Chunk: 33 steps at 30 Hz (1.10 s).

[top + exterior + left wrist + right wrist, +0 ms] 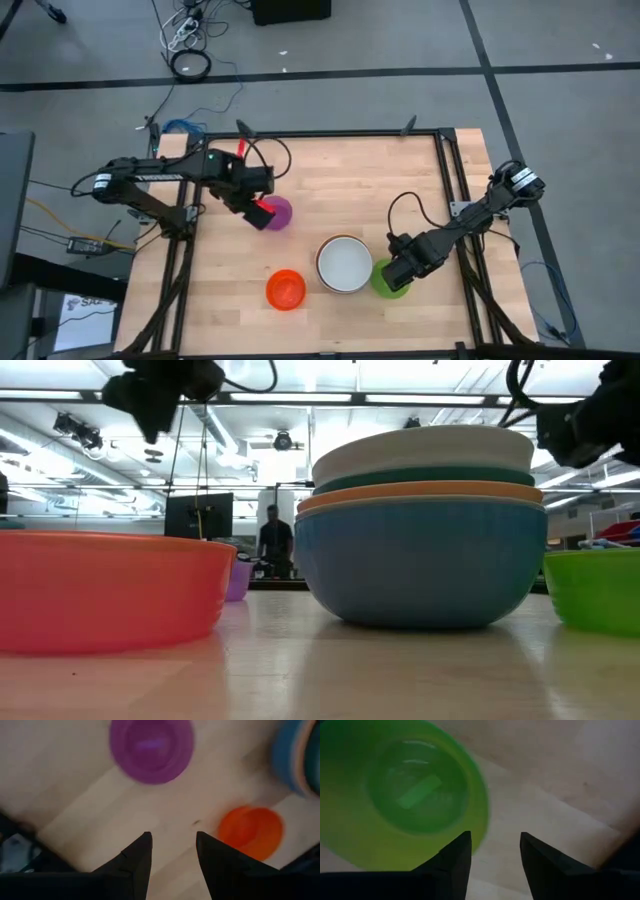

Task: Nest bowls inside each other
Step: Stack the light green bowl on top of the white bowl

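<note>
**Bowls partly stacked, three loose, both grippers empty**

Bowls sit in four spots on the wooden table (330,190). A stack (425,525) stands near the front middle: from the low view a blue bowl (420,565) is at the bottom, then an orange rim (420,493), a teal rim (430,477) and a white bowl (425,450) on top. From above only the white inside shows.

The left gripper (172,855) hangs over bare wood with its two dark fingers (137,862) spread apart and nothing between them. A purple bowl (151,747) lies ahead of the fingertips, clear of them. A red-orange bowl (250,832) lies off to one side of the fingers, also untouched, and the edge of the stack shows farther beyond that. In the high view this gripper sits just beside the purple bowl, partly over its rim.

The right gripper (492,857) hangs above the table with its fingers (455,865) parted and empty. A green bowl (402,795) sits upright just ahead of one fingertip, its near rim close to that finger; whether they touch cannot be told. In the high view the gripper covers part of the green bowl, which stands just beside the stack.

A person (272,540) stands in the room far behind the table.
</note>
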Each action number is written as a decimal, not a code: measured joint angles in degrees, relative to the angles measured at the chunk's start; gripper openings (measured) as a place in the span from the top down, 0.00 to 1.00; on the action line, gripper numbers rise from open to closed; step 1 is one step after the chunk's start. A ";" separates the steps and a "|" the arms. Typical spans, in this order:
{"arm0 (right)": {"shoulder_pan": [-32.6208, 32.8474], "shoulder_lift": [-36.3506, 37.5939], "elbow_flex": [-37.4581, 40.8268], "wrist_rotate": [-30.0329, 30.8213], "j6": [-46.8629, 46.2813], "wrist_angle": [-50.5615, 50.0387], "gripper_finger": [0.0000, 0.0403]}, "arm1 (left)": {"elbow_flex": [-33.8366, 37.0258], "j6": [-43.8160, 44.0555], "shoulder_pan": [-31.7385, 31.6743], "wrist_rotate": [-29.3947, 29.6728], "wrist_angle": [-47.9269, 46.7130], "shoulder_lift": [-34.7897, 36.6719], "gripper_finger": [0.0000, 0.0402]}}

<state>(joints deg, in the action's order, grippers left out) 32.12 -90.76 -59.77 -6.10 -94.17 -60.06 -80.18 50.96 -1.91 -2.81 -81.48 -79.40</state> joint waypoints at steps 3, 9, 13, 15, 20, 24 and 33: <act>-0.03 0.00 1.88 0.01 -0.60 4.28 0.61 | 0.00 -0.13 0.70 1.24 -3.62 -0.02 0.59; -0.29 -0.02 6.39 0.01 -2.40 11.55 0.62 | 0.02 -0.22 3.36 3.17 -8.26 0.48 0.59; -0.31 -0.02 8.73 0.01 -2.44 15.80 0.67 | 0.20 0.50 5.00 3.21 -8.21 2.22 0.59; -0.31 -0.02 9.51 -0.23 -2.86 16.42 0.75 | 0.20 1.41 5.54 3.24 -8.82 3.57 0.59; -0.33 0.24 10.05 -0.64 -1.51 16.59 0.97 | 0.20 3.02 7.60 2.80 -8.63 9.57 0.59; -0.07 2.94 9.97 0.36 -1.90 16.46 1.00 | 0.20 6.40 7.75 3.27 -8.56 15.79 0.59; -0.62 13.88 -0.85 8.50 -2.80 1.89 1.00 | 0.77 10.79 7.71 9.88 -8.31 26.34 0.59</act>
<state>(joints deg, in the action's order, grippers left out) 31.50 -76.88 -60.62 2.40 -96.97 -58.17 -79.41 61.76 5.80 7.07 -89.80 -53.06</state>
